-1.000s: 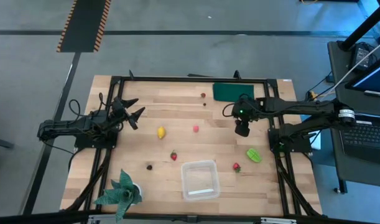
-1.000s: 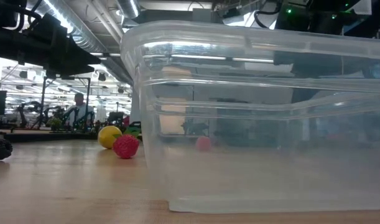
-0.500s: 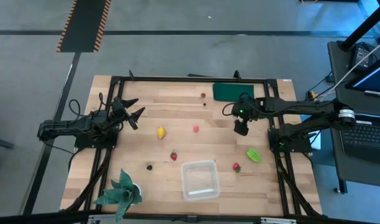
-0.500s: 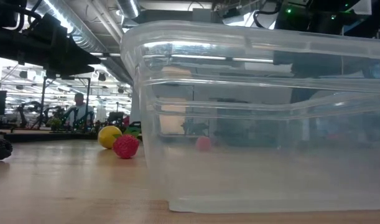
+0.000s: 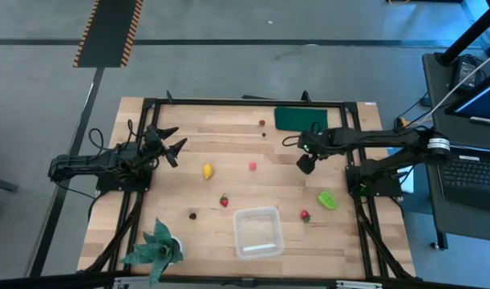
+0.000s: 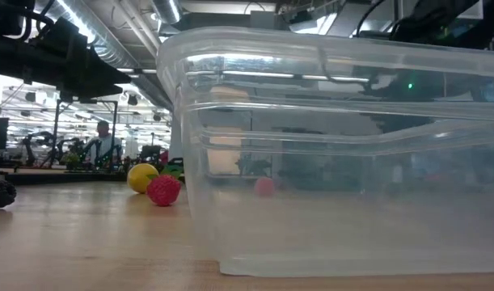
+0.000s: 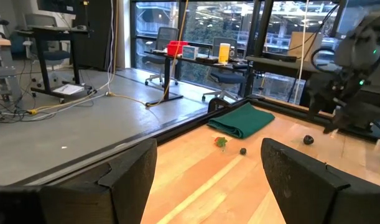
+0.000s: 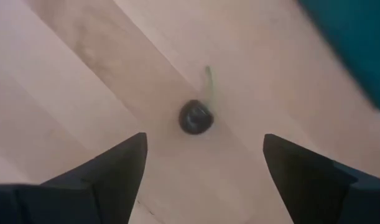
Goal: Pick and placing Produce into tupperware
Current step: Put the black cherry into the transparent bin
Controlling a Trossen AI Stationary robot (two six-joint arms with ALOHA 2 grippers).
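Note:
The clear tupperware [image 5: 257, 231] stands near the table's front and fills the low view [image 6: 335, 153]. Produce lies loose on the wood: a yellow lemon [image 5: 207, 170], a pink berry [image 5: 252, 166], a red berry [image 5: 224, 201], a tiny dark one [image 5: 192, 215], another red berry [image 5: 305, 215] and a light green piece [image 5: 327, 200]. My right gripper [image 5: 306, 165] is open right of centre. Its wrist view [image 8: 205, 152] looks down on a small dark stemmed fruit [image 8: 196, 118] between and ahead of its fingers, untouched. My left gripper [image 5: 169, 144] is open and empty at the left.
A dark green pad [image 5: 301, 118] lies at the far edge, with a small red piece [image 5: 261, 124] and a dark one [image 5: 264, 134] to its left. A teal leafy plant [image 5: 155, 247] stands at the near left corner. Bare wood lies around the tupperware.
My right gripper has shifted slightly toward the table's left and its wrist has turned and come lower, opening wider. Nothing on the table has moved.

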